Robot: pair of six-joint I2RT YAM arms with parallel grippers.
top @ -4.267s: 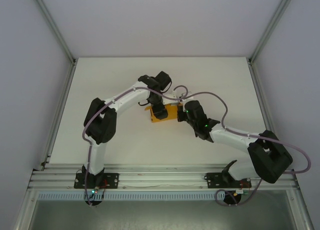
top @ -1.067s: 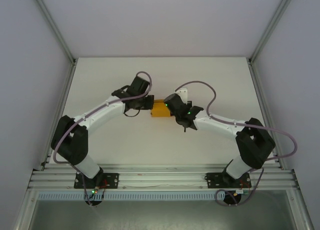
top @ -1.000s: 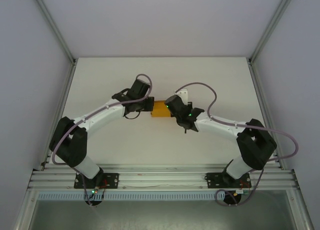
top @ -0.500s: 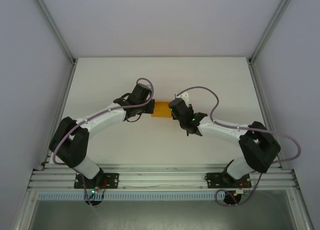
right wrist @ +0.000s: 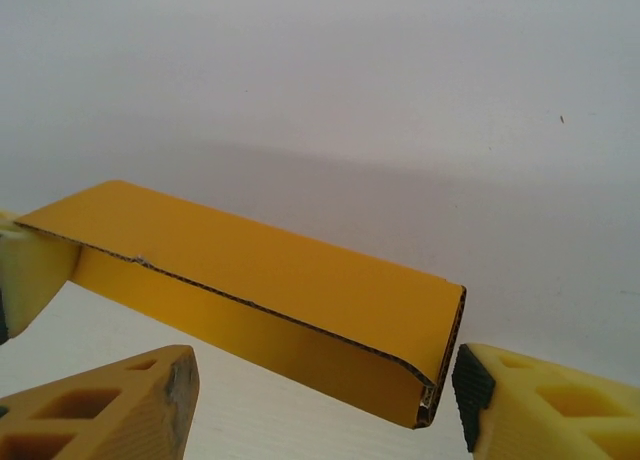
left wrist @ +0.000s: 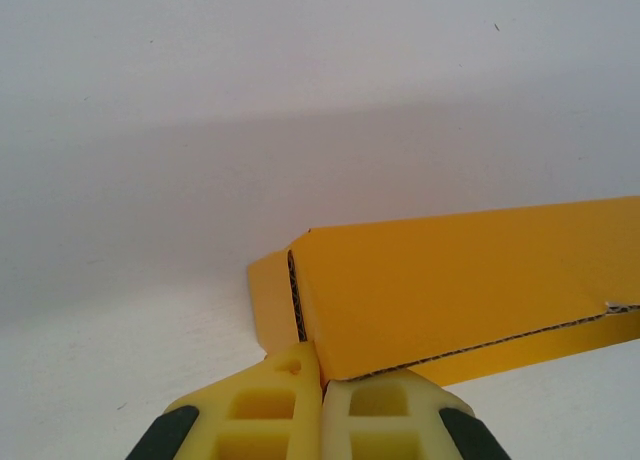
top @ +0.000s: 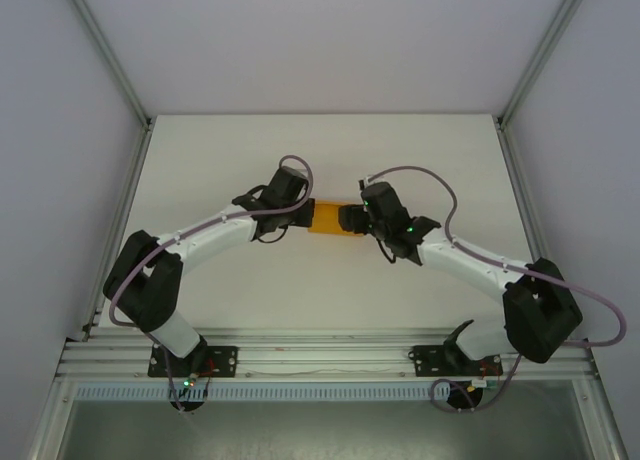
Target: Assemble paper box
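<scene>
From above, I see the paper box (top: 328,220) near the middle of the white table (top: 200,160), slung between the two arms. The left gripper (top: 300,212) is at its left end and the right gripper (top: 350,218) at its right end. Bare table lies all around, with the far half open and the side rails close by the elbows of both arms.

On the left wrist camera, the left gripper (left wrist: 322,400) has its yellow fingers (left wrist: 290,405) pressed together, and the near corner of the box (left wrist: 460,290) is nipped at their seam. The box runs off to the right, with its cut corrugated edge facing me and a lower flap showing beneath. The table beyond it is plain white.

On the right wrist camera, the right gripper (right wrist: 325,380) stands apart, straddling the near end of the box (right wrist: 260,270). One finger (right wrist: 110,400) sits clear of the box's lower edge. The other's dark pad (right wrist: 470,385) is just beside the folded corner, and I cannot tell whether it touches. The box slants away to the left, throwing a shadow on the table behind. Its far end meets a yellow finger (right wrist: 18,270) at the picture's edge.
</scene>
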